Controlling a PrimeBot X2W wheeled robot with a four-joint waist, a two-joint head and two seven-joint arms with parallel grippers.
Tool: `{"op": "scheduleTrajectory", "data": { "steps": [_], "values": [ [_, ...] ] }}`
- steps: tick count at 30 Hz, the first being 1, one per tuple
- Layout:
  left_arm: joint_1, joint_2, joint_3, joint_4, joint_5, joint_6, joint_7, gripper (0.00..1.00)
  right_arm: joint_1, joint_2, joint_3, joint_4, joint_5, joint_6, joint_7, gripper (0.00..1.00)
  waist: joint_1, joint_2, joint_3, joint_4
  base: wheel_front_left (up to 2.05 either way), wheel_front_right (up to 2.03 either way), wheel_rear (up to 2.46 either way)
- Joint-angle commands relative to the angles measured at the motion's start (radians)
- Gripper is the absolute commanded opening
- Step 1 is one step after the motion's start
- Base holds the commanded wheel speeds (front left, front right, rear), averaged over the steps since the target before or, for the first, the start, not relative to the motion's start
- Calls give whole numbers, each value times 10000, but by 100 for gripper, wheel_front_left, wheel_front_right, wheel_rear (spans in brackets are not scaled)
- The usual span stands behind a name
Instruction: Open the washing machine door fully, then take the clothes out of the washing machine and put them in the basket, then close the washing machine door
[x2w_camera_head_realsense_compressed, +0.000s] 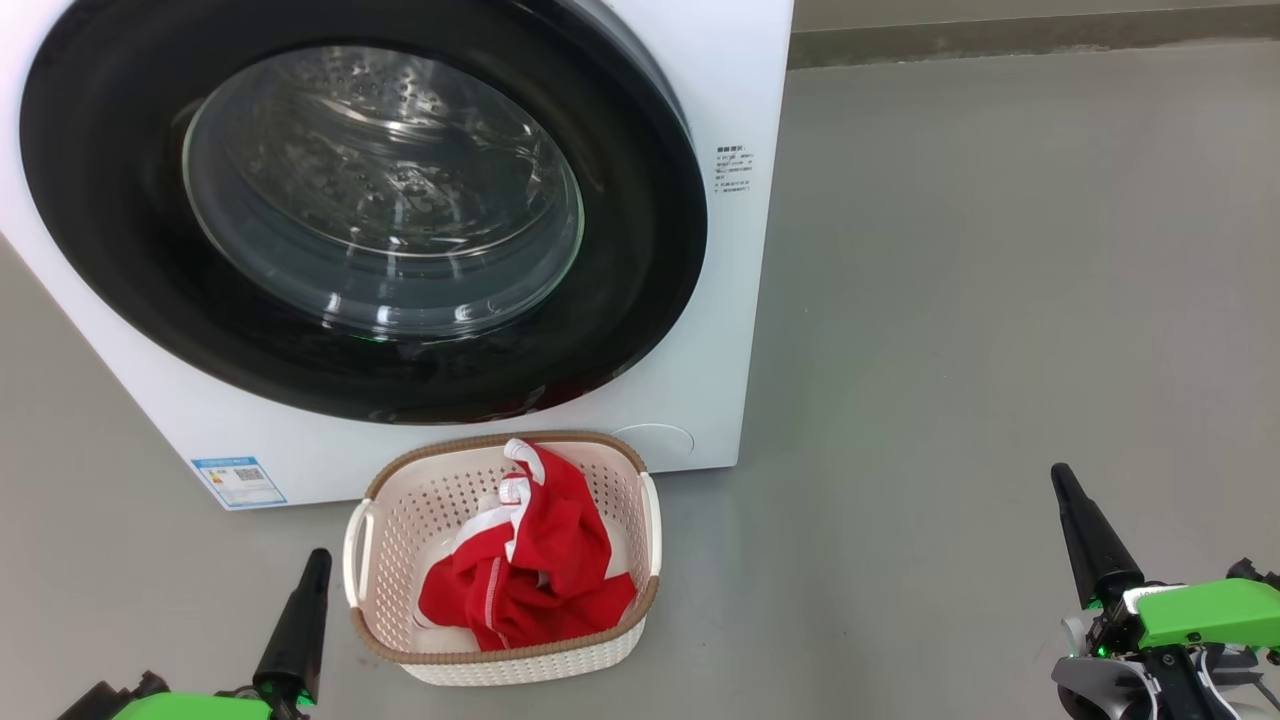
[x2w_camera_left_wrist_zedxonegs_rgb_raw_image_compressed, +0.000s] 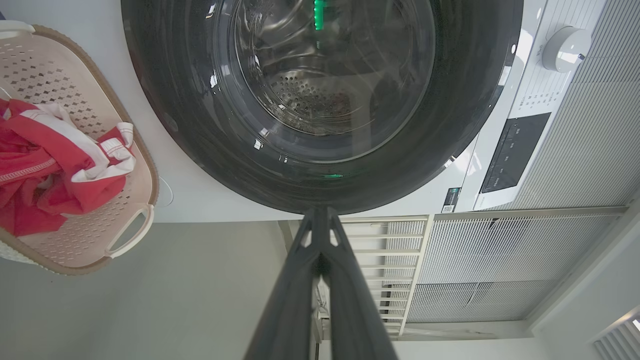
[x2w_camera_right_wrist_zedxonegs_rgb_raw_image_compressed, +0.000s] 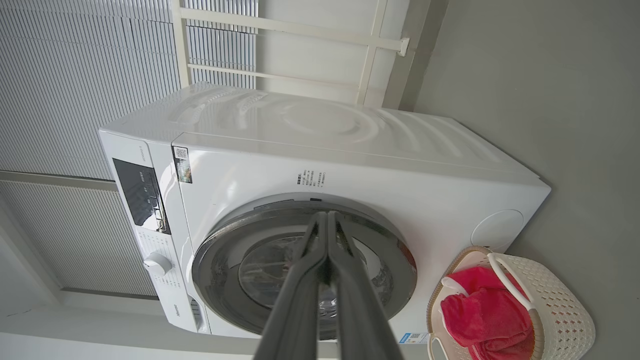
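- The washing machine (x2w_camera_head_realsense_compressed: 745, 90) stands on the grey floor (x2w_camera_head_realsense_compressed: 950, 300), its door (x2w_camera_head_realsense_compressed: 655, 290) shut flat against its front.
- The basket (x2w_camera_head_realsense_compressed: 395, 475) sits just before the machine's base, under the door, with the red clothes (x2w_camera_head_realsense_compressed: 545, 575) heaped inside.
- The left end effector (x2w_camera_head_realsense_compressed: 319, 556) is before the machine's left corner, fingers pressed together, empty.
- The right end effector (x2w_camera_head_realsense_compressed: 1061, 473) is well off to the machine's right, pinched closed, empty.

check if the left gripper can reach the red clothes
Probably yes: the left gripper, shut, sits just beside the basket, nothing stands between them, and the red clothes lie uncovered inside.
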Motion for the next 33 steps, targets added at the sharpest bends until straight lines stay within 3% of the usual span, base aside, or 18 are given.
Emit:
{"op": "scheduleTrajectory", "data": {
  "steps": [1,33],
  "values": [
    [-396,106,358,-196,-75,-69,37,0,-416,-91,147,-246,66,-7,64,0,-1,0,-1,0,0,0,0],
    [-396,106,356,-197,-77,-69,36,0,-415,-91,148,-246,67,-7,62,0,-1,0,-1,0,0,0,0]
  ]
}}
